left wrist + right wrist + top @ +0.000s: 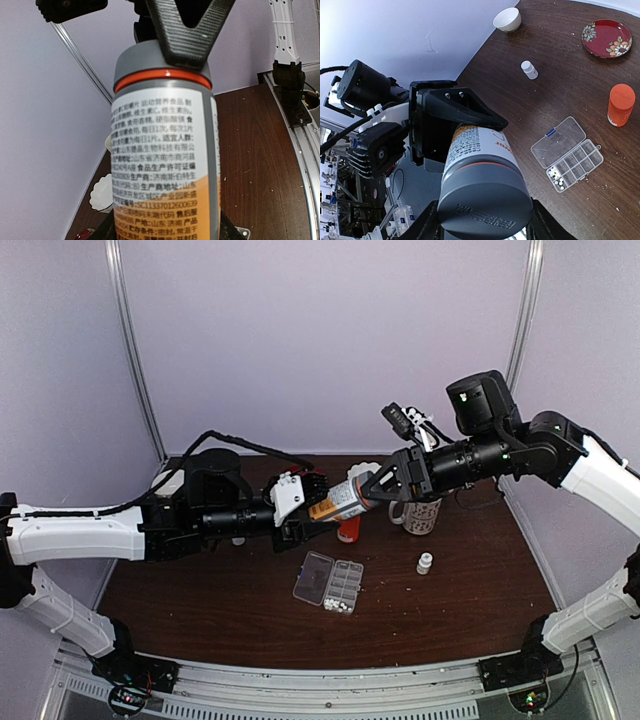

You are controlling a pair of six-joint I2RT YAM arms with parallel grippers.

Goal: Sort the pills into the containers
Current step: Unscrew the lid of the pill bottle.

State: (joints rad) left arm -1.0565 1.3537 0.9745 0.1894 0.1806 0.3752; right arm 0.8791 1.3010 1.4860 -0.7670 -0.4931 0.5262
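Left gripper [312,502]: pinching the body of the large bottle [345,498], which lies level in the air above and behind the pill organizer [328,583].
Right gripper [378,483]: jaws flank the bottle's grey cap [482,200]; they press on it.
Pills [556,176]: a small cluster, too tiny to count, in the pill organizer's end cells; its lid lies open.
Counts: one pill organizer, one orange bottle [621,104], two small white bottles [529,69], one mug [420,515], two bowls [507,19], one red plate [606,37].
Room: bare table [200,610] all round the pill organizer; the orange bottle behind it is nearest, and apart.

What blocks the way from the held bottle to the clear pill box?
Only the gray cap, still on the bottle, with the right gripper around it. The left gripper holds the bottle. The pill box lies below with its lid open; nothing visible covers its cells.
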